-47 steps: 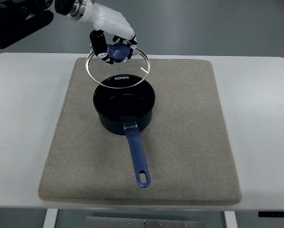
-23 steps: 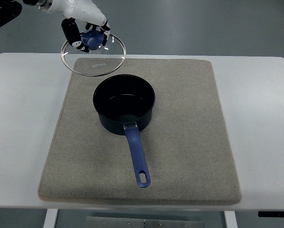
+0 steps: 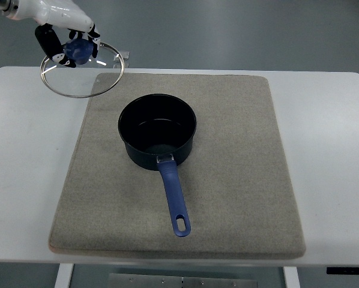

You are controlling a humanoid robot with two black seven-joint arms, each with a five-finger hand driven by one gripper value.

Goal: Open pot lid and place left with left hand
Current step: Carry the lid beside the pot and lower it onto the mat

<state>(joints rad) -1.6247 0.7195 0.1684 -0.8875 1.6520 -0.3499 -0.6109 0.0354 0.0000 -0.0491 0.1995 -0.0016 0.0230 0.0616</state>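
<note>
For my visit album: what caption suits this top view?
Left robot hand holds glass lid by its blue knob, left of the open saucepan.

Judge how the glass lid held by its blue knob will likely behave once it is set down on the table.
The lid looks like clear glass in a thin metal rim, so it is probably stiff and breakable if dropped. Round and flat, it should rest steadily, though it might slide on the smooth table. The left hand grips only the knob, so it may swing.

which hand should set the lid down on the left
Left. The left hand already grips the glass lid by its blue knob, held over the mat's far-left corner. No right hand shows.
</note>
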